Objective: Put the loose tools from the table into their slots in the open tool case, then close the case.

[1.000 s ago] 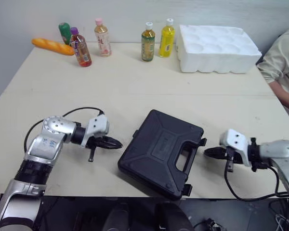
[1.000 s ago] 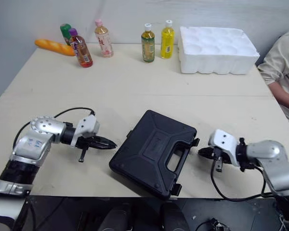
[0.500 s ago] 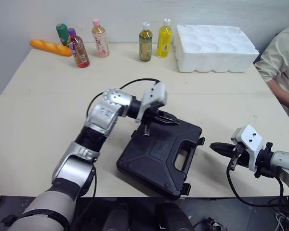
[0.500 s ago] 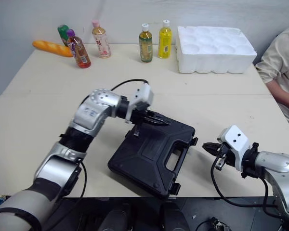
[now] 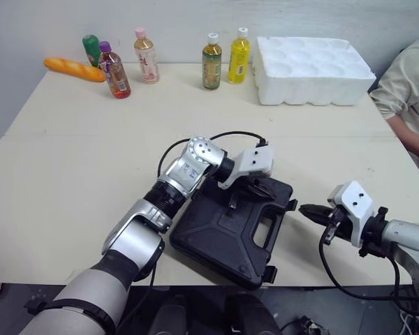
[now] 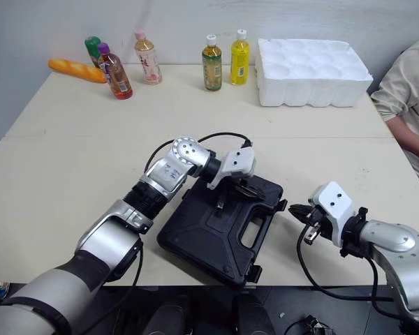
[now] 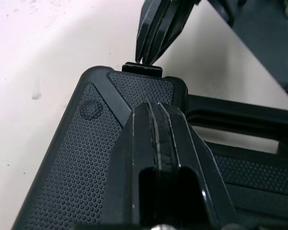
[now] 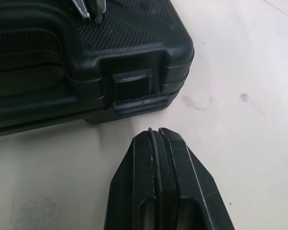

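Tool case: a black tool case (image 5: 227,230) lies shut and flat at the near edge of the counter (image 5: 77,174). It sits on a slant, with its handle (image 5: 271,234) toward the near right.
Right claw: the right claw (image 5: 306,211) is closed and empty. It is low over the counter just right of the case, tips pointing left at the case's right corner. It is near the latch (image 8: 137,103) but apart from it.
Left claw: the left claw (image 5: 264,188) is closed, with nothing between its fingers. It is over the far right part of the case's lid, tips pointing right. I cannot tell whether they touch the lid.
Between the claws: the case's far right corner lies between the two sets of tips.
Far left: a bread loaf (image 5: 75,68), a green bottle (image 5: 92,49), a red bottle (image 5: 115,70) and a pink-capped bottle (image 5: 146,56).
Far middle: a dark bottle (image 5: 211,61) and a yellow bottle (image 5: 238,56), side by side.
Far right: a white foam tray (image 5: 314,70), and a person's sleeve (image 5: 408,91) at the right edge.
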Available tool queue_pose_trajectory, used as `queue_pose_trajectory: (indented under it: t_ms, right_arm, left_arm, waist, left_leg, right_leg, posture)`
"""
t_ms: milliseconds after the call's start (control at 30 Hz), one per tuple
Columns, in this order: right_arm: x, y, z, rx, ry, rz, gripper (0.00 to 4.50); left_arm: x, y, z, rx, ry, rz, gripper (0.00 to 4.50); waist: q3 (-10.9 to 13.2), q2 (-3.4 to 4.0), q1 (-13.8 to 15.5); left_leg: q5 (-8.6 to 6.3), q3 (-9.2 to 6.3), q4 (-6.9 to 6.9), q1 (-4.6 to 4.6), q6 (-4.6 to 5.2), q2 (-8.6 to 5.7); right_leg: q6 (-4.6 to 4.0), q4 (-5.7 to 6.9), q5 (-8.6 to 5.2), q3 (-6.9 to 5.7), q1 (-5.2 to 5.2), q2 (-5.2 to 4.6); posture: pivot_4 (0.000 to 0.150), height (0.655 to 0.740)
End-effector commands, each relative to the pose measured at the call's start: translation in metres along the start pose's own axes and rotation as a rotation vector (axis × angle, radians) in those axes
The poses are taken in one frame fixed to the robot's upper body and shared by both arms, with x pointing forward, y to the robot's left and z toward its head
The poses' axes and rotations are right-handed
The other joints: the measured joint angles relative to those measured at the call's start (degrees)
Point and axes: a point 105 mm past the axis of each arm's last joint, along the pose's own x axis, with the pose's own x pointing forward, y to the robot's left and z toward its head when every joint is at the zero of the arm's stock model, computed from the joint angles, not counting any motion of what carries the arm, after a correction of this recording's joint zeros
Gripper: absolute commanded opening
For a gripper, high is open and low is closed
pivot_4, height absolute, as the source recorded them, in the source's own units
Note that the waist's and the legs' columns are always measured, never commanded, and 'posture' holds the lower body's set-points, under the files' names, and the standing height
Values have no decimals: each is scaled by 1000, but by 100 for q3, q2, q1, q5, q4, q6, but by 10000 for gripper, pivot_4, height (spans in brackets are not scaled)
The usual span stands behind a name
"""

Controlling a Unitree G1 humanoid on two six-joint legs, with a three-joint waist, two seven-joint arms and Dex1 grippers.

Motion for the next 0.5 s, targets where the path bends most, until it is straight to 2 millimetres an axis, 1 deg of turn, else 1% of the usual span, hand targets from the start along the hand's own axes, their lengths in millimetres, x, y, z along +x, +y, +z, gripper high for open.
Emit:
queue_pose_trajectory:
  t_ms: [33, 100, 200, 267, 333, 500]
  right_arm:
    - [3, 3, 11, -31, -37, 13, 1102]
    - [4, 3, 12, -34, -39, 18, 1102]
    - [7, 4, 13, -39, -39, 29, 1102]
    - [7, 4, 13, -42, -37, 36, 1102]
    - [9, 4, 13, -44, -37, 37, 1102]
    - [11, 5, 15, -46, -40, 49, 1102]
  left_arm:
    - [10, -11, -45, 49, 222, -21, 365]
    - [11, -20, -52, 40, 234, -66, 365]
    - [13, -22, -59, 45, 254, -69, 365]
    - [14, -26, -58, 40, 230, -89, 365]
    - [14, -28, -58, 10, 218, -98, 365]
    - [14, -28, -59, 7, 225, -92, 365]
  waist:
    - [-6, -6, 1]
    - [-21, -11, -7]
    - [-24, -11, -7]
    - [-47, -14, -12]
    - [-74, -15, -10]
    - [-106, -29, -5]
  left_leg:
    - [0, 0, 0, 4, 0, 0]
    - [-1, 2, -1, 20, 1, 0]
    - [-2, -1, -17, 65, 3, 1]
    - [-10, -6, -28, 100, 15, 2]
    - [-11, -8, -29, 99, 17, 2]
    - [-11, -9, -29, 98, 17, 2]
  right_leg:
    - [0, -5, 0, 0, 4, 0]
    - [0, -9, 0, 2, 18, 0]
    - [0, -25, 0, 1, 61, 1]
    - [0, -49, 0, -4, 104, 1]
    - [0, -56, 0, -4, 106, 0]
    - [0, -62, 0, -5, 109, -1]
  posture:
    - [1500, 7400]
    - [1500, 7400]
    - [1500, 7400]
    - [1500, 7400]
    - [1500, 7400]
    - [1500, 7400]
